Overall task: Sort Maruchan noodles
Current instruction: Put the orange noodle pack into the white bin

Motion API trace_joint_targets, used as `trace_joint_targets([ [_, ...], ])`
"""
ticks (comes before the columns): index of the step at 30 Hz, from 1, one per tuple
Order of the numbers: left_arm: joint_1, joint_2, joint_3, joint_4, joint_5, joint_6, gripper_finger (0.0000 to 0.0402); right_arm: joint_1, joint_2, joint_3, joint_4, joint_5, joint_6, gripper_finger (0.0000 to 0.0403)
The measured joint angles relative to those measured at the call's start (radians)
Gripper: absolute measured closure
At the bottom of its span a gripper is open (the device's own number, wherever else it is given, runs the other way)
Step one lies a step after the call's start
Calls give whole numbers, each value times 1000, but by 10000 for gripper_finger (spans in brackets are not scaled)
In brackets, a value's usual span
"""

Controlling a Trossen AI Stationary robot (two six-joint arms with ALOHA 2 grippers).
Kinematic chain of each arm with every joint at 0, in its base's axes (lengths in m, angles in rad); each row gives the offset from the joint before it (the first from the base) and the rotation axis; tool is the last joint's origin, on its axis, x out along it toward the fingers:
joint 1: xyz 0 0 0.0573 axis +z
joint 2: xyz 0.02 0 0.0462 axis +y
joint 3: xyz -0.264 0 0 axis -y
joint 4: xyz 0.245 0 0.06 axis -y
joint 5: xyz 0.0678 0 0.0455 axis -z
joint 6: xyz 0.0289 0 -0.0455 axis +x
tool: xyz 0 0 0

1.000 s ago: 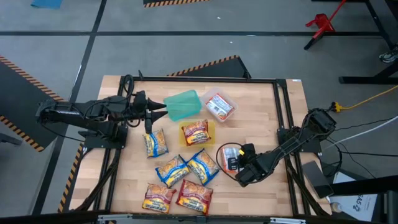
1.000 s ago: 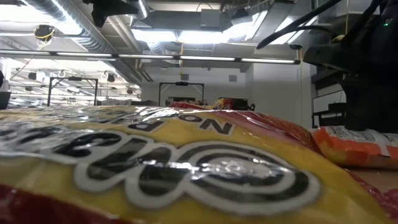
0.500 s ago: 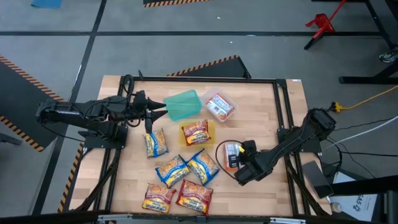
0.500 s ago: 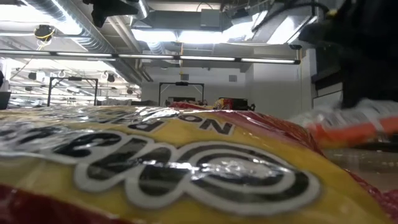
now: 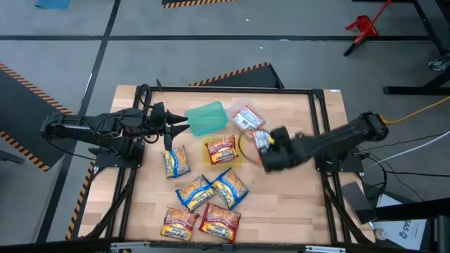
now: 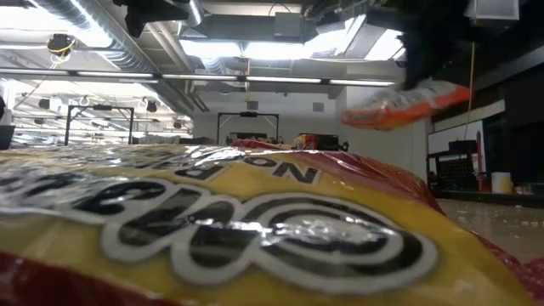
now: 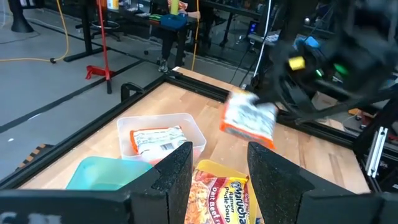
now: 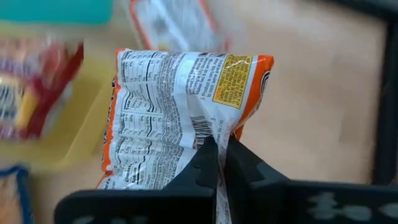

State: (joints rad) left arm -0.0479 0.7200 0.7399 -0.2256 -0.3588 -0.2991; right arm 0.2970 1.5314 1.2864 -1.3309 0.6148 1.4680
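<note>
1. So, the right gripper (image 8: 216, 163) is pinched on an orange packet (image 8: 180, 106), carrying it in the air just beside the clear container (image 5: 249, 118).
2. Next up, I'd guess: lower it in with the matching packet there.
3. Left gripper (image 5: 184, 124) waits by the teal container (image 5: 207, 117), fingers apart and holding nothing.

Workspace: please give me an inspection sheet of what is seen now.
Surface: wooden table, black-framed.
Job's things: orange-and-white packet lifted clear of the table; five packets lie loose, one nearest the left arm; one in the yellow container, one in the clear container.
Clutter: teal container, nothing in it.
Grippers: right gripper pinches the lifted packet; left gripper waits, jaws apart.
Cables: yellow cable on the floor.
Surroundings: red stand.
</note>
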Motion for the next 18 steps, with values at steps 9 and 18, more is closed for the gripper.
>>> trace_joint_targets([
  [9,0,0,0,0,-35,17,253,-400,-37,57,250,-34,-813,403],
  [18,0,0,0,-13,-56,15,253,-644,29,58,583,-308,-1340,403],
])
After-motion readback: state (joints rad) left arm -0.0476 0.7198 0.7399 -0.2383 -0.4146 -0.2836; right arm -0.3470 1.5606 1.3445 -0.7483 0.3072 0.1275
